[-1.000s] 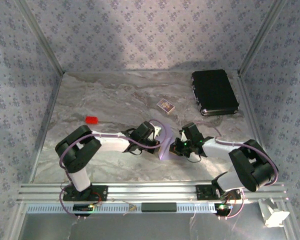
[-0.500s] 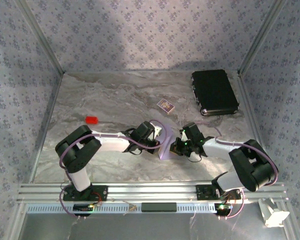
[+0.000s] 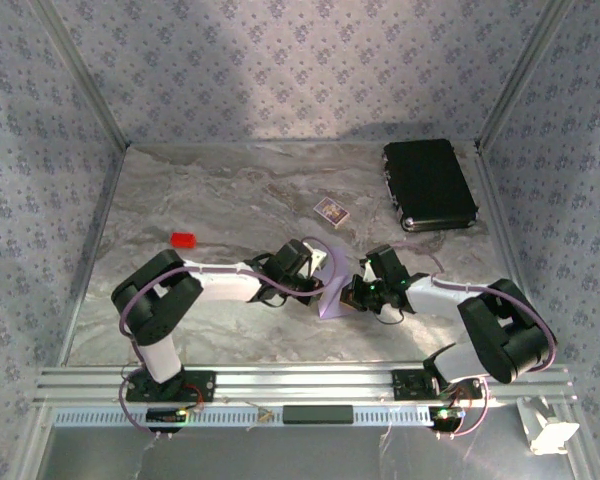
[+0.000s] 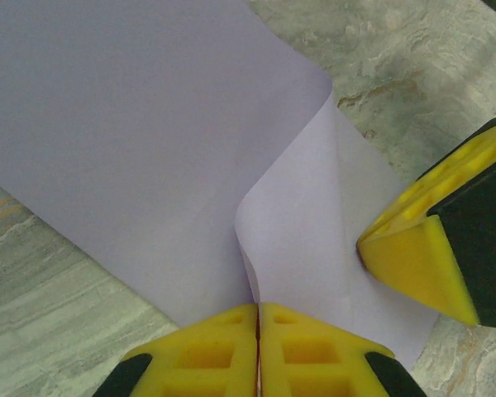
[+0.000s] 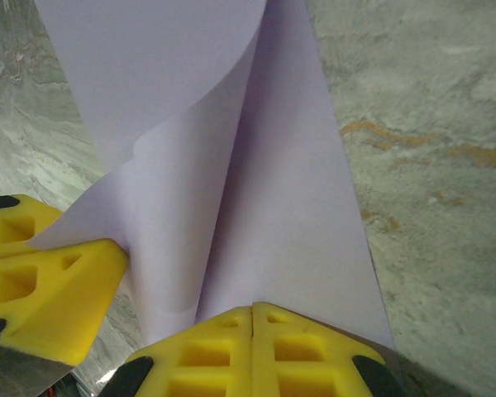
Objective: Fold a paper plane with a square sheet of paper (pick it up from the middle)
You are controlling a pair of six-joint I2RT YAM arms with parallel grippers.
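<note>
The square sheet of paper (image 3: 329, 296) is pale lilac and lies partly curled up at the table's middle, between the two arms. My left gripper (image 3: 318, 283) is shut on one edge of it (image 4: 149, 124), fingertips (image 4: 231, 327) pressed together. My right gripper (image 3: 351, 296) is shut and presses down on the sheet. The sheet bends into a soft S-curve between the two grippers. The right gripper's yellow finger (image 4: 422, 248) touches the paper in the left wrist view. The left gripper's finger (image 5: 50, 289) sits close beside the sheet in the right wrist view. The paper plane is out of view.
A black case (image 3: 429, 185) lies at the back right. A small patterned card (image 3: 331, 211) lies behind the grippers and a small red block (image 3: 184, 240) to the left. Patterned walls close three sides; an aluminium rail (image 3: 300, 382) runs along the front.
The right gripper has stayed in place, and the sheet looks about the same. Both grippers stay closed.
</note>
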